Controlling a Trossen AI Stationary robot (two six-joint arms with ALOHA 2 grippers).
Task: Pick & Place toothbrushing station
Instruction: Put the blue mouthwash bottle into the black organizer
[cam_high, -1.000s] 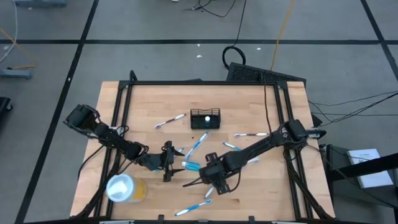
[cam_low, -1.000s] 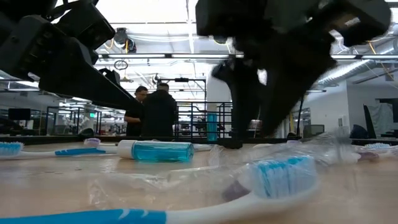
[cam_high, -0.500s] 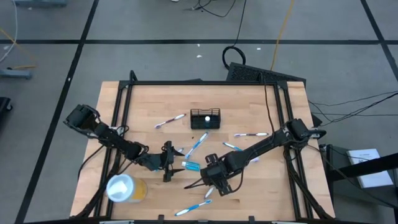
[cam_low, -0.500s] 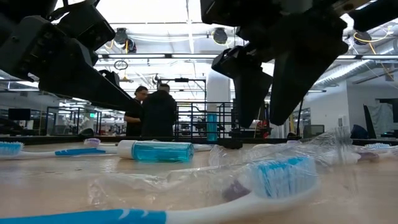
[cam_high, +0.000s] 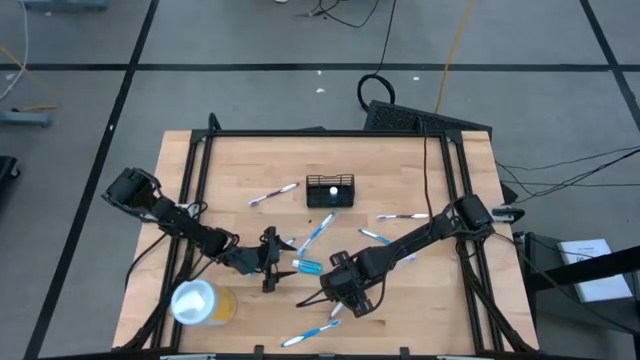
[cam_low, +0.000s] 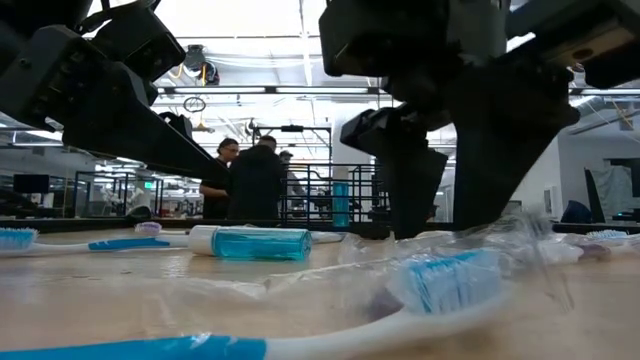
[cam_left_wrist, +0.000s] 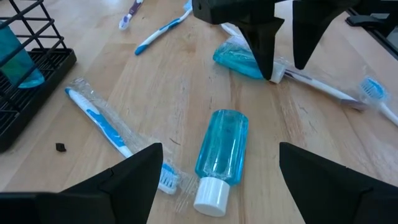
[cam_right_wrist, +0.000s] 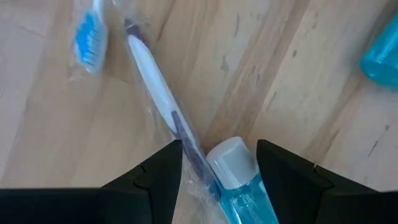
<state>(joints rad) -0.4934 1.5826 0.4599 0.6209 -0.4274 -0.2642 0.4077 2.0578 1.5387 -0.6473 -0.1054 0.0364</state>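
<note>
The toothbrushing station (cam_high: 330, 190) sits toward the table's (cam_high: 440, 300) far middle; right gripper (cam_high: 345, 292) fingers apart over a wrapped toothbrush (cam_right_wrist: 158, 102), left gripper (cam_high: 268, 260) open over a bottle (cam_left_wrist: 221, 152)

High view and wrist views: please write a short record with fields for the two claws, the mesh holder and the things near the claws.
left claw: open, aimed at a blue bottle lying on the table
right claw: open, fingers on either side of a second bottle's white cap and a wrapped toothbrush
toothbrushing station: upright, apart from both claws
task state: nothing is held yet
</note>
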